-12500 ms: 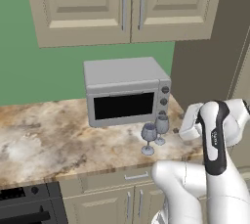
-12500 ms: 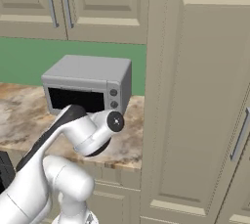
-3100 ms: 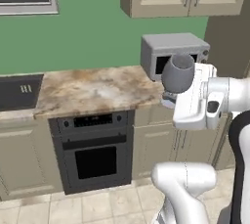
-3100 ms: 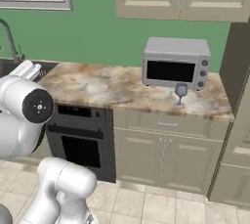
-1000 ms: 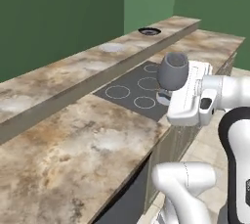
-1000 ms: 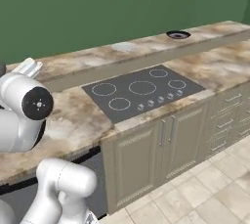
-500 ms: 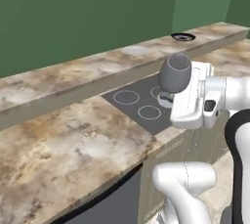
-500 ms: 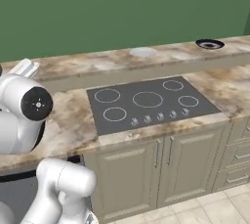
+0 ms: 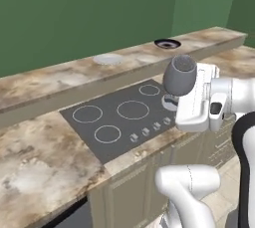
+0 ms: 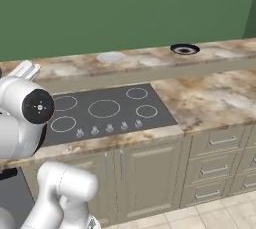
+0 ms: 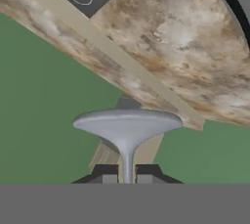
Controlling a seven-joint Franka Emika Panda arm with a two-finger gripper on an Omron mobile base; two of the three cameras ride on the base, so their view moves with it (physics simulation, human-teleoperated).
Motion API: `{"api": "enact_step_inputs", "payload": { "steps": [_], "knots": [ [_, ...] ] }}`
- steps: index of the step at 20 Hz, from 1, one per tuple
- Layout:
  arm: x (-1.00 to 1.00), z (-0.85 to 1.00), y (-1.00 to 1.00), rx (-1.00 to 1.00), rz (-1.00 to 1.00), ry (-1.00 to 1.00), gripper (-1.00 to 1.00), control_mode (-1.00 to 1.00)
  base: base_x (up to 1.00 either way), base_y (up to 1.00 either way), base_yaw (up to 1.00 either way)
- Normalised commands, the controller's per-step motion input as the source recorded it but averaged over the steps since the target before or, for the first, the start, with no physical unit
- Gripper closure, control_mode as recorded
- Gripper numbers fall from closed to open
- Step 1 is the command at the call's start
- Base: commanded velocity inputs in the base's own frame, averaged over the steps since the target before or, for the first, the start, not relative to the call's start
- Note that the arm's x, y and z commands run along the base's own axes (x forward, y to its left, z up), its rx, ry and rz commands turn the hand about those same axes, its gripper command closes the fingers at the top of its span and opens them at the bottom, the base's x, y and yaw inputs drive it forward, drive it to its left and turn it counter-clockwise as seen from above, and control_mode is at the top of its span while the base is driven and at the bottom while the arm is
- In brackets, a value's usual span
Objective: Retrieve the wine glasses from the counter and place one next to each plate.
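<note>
1. The claw (image 11: 126, 175) is pinching the thin stem of a wine glass (image 9: 180, 75), carried high above the cooktop (image 9: 124, 115); the glass looks roughly upright, foot just below the claw.
2. Risk: a narrow grip on a slim stem, so a sharp swing or stop could let the glass twist or slip onto the hob.
3. Risk: setting it down tilted would topple it, or clip the pale plate (image 9: 108, 59).
4. The black plate (image 10: 184, 49) sits farther along the raised ledge, well apart from the pale one.
5. The marbled tabletop (image 10: 215, 98) carries the hob, beige cabinets (image 10: 147, 175) sit below, and a green wall (image 10: 125, 8) stands behind.
</note>
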Motion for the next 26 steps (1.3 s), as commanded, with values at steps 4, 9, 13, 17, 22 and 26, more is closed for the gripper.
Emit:
{"api": "enact_step_inputs", "payload": {
  "steps": [4,9,13,17,22,26],
  "knots": [
    [0.00,0.00,0.00,0.00,0.00,0.00,1.00,1.00,0.00,-1.00,0.07],
    [0.00,0.00,0.00,0.00,0.00,0.00,1.00,1.00,-0.01,-1.00,0.21],
    [0.00,0.00,0.00,0.00,0.00,0.00,1.00,1.00,-0.08,-1.00,0.34],
    [0.00,0.00,0.00,0.00,0.00,0.00,1.00,1.00,-0.21,-1.00,0.22],
    [0.00,0.00,0.00,0.00,0.00,0.00,1.00,1.00,-0.36,-1.00,0.16],
    [0.00,0.00,0.00,0.00,0.00,0.00,1.00,1.00,-0.26,-1.00,0.13]
  ]
}}
